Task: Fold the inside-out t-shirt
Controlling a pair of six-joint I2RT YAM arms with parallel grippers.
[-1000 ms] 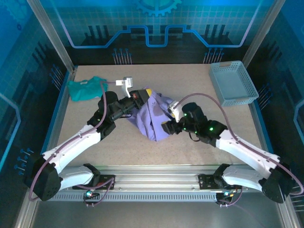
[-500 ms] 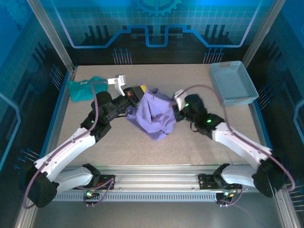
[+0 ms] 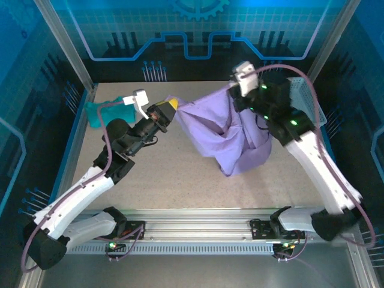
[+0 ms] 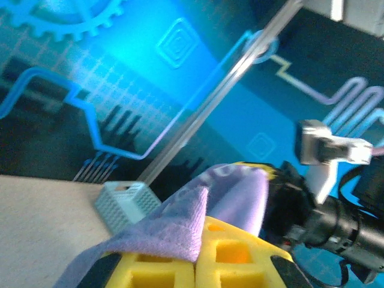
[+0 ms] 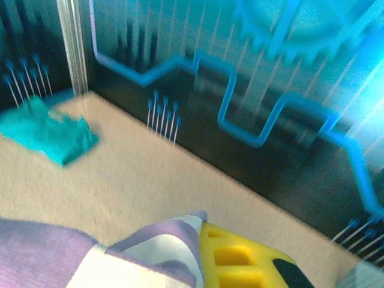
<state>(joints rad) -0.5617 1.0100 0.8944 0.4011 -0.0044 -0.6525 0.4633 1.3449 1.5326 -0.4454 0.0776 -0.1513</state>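
The lavender inside-out t-shirt (image 3: 231,135) hangs lifted over the back half of the table, stretched between both grippers, its lower end drooping toward the table. My left gripper (image 3: 170,107) is shut on its left upper edge; in the left wrist view the purple cloth (image 4: 180,216) is pinched between the yellow fingers (image 4: 240,258). My right gripper (image 3: 237,90) is shut on the right upper edge. The right wrist view shows purple cloth with white print (image 5: 150,252) lying against the yellow finger (image 5: 240,258), hiding the other finger.
A teal-green shirt (image 3: 102,113) lies bunched at the back left corner, also in the right wrist view (image 5: 45,135). A pale blue basket (image 3: 309,102) stands at the back right, partly behind my right arm. Bare table (image 3: 180,174) lies in front of the hanging shirt.
The right gripper closed on the shirt. Both arms rose and moved back and apart, lifting the shirt off the table and spreading its top edge.
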